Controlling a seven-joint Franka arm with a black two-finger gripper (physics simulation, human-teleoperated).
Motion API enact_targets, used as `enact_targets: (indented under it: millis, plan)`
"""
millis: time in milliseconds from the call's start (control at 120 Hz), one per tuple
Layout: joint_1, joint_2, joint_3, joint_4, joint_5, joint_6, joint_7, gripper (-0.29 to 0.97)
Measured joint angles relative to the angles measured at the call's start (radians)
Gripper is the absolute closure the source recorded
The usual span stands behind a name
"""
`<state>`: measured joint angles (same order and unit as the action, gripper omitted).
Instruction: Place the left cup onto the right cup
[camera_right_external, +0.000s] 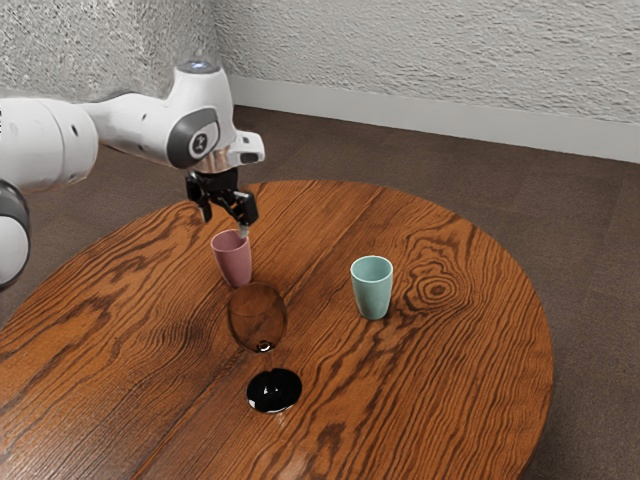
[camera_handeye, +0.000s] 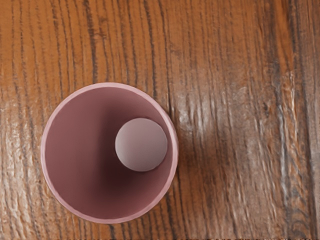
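A pink cup (camera_right_external: 232, 260) stands upright on the round wooden table (camera_right_external: 430, 400), toward the exterior view's left. Farther to the exterior view's right stands a teal cup (camera_right_external: 372, 287), also upright. My black gripper (camera_right_external: 227, 220) hangs just above the pink cup's rim, open, its fingers spread about as wide as the cup, and one fingertip (camera_right_external: 244, 229) is close to the rim. The wrist view looks straight down into the pink cup (camera_handeye: 80, 160), whose round bottom (camera_handeye: 141, 144) shows inside. The cup rests on the wood.
A clear, brownish glass object (camera_right_external: 257, 316) sits on the table just in front of the pink cup. A black disc (camera_right_external: 274, 390) lies nearer the front edge. Bare wood (camera_handeye: 240, 120) surrounds the pink cup in the wrist view.
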<state>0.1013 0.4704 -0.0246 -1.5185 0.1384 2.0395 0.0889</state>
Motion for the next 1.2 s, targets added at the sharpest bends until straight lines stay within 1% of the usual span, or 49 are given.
enact_targets:
  millis: [167, 283, 517, 658, 842, 892, 1008, 1075, 1200]
  plan:
    - [0.0, 0.007, -0.006, -0.039, -0.003, 0.055, -0.005, 0.0]
    - [0.001, 0.034, -0.006, -0.015, 0.0, 0.075, -0.006, 0.0]
    - [0.006, 0.136, -0.003, 0.067, -0.002, 0.103, -0.001, 0.0]
    - [0.015, 0.179, -0.001, 0.075, -0.006, 0.124, 0.002, 0.0]
    - [0.019, 0.199, 0.0, 0.076, -0.007, 0.149, 0.005, 0.02]
    - [0.019, 0.2, -0.001, 0.076, -0.008, 0.154, 0.005, 0.07]
    - [0.019, 0.201, -0.002, 0.081, -0.007, 0.167, 0.007, 0.34]
    - [0.019, 0.202, -0.004, 0.082, -0.006, 0.171, 0.008, 0.46]
    - [0.019, 0.208, -0.004, 0.082, -0.006, 0.177, 0.009, 0.62]
